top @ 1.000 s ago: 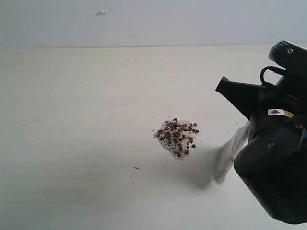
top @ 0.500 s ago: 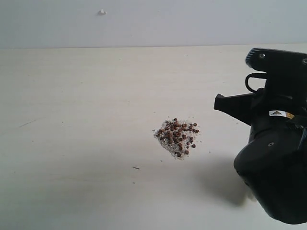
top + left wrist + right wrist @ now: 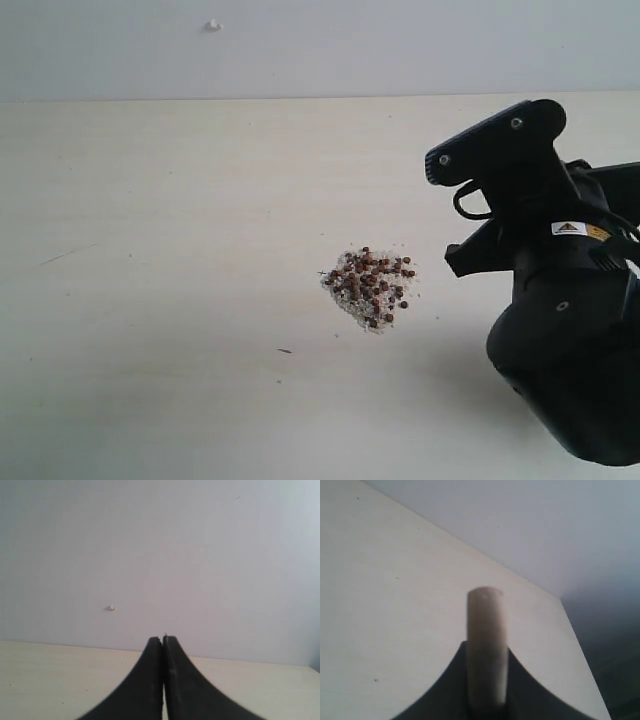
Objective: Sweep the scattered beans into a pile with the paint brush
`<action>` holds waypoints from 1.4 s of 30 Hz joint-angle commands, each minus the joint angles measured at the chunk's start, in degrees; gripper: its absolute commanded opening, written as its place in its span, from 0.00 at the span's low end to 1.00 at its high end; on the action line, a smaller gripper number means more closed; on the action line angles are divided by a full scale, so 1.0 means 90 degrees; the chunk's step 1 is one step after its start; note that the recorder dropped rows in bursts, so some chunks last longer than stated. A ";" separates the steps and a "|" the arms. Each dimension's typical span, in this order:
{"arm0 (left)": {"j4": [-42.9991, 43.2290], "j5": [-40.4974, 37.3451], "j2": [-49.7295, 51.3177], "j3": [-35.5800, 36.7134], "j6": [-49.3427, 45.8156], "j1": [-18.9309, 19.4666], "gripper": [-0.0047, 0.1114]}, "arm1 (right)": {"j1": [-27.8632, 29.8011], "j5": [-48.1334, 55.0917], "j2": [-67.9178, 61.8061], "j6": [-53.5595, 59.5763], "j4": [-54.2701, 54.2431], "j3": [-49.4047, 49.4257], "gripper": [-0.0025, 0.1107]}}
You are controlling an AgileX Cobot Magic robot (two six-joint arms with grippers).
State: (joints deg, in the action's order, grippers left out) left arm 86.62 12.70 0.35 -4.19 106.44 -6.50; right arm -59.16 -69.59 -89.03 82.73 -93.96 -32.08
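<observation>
One pile (image 3: 368, 288), apart from R gripper (image 3: 486, 652), paint brush (image 3: 486, 620) clamped within

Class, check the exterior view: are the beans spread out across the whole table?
No, the beans sit gathered in one compact pile near the middle of the table.

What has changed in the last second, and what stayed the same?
The right arm turned, its wrist swinging up and leftward; the paint brush bristles, earlier visible right of the pile, are now hidden. The right gripper holds the handle. The pile stayed unchanged.
</observation>
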 commanded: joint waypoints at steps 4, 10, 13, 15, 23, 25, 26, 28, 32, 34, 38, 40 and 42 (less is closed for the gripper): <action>0.0026 0.0001 -0.0039 0.0032 0.0018 0.0005 0.04 | 0.0106 -0.0041 0.0310 -0.2613 0.2309 0.0575 0.02; 0.0026 0.0001 -0.0039 0.0032 0.0018 0.0005 0.04 | 0.1796 -0.0041 0.0394 -0.6753 0.6191 0.1827 0.02; 0.0026 0.0001 -0.0039 0.0032 0.0018 0.0005 0.04 | 0.2874 -0.0041 0.0330 -0.7908 0.7868 0.1847 0.02; 0.0026 0.0001 -0.0039 0.0032 0.0018 0.0005 0.04 | 0.3231 -0.0041 0.0076 -0.8316 0.8499 0.1601 0.02; 0.0026 0.0001 -0.0039 0.0032 0.0018 0.0005 0.04 | 0.3372 -0.0041 -0.1216 -0.8382 0.8933 0.0714 0.02; 0.0026 0.0001 -0.0039 0.0032 0.0018 0.0005 0.04 | 0.3372 -0.0041 -0.1419 -0.8382 0.8834 0.0643 0.02; 0.0026 0.0001 -0.0039 0.0032 0.0018 0.0005 0.04 | 0.3372 -0.0041 -0.1517 -0.8382 0.8820 0.0626 0.02; 0.0026 0.0001 -0.0039 0.0032 0.0018 0.0005 0.04 | 0.3372 -0.0041 -0.1755 -0.8408 0.8805 0.0590 0.02; 0.0026 0.0001 -0.0039 0.0032 0.0018 0.0005 0.04 | 0.3372 -0.0041 -0.1912 -0.8856 0.8816 0.0519 0.02; 0.0026 0.0001 -0.0039 0.0032 0.0018 0.0005 0.04 | 0.3372 -0.0041 -0.1912 -0.9145 0.8816 0.0472 0.02; 0.0026 0.0001 -0.0039 0.0032 0.0018 0.0005 0.04 | 0.3372 -0.0041 -0.1916 -0.9573 0.8816 0.0399 0.02; 0.0026 0.0001 -0.0039 0.0032 0.0018 0.0005 0.04 | 0.3372 -0.0041 -0.1926 -0.9797 0.8792 0.0348 0.02; 0.0026 0.0001 -0.0039 0.0032 0.0018 0.0005 0.04 | 0.3372 -0.0041 -0.1955 -1.0079 0.8792 0.0337 0.02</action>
State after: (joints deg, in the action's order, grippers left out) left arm 86.62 12.70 0.35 -4.19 106.44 -6.50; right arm -29.17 -70.31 -106.23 -4.28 -15.08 -28.53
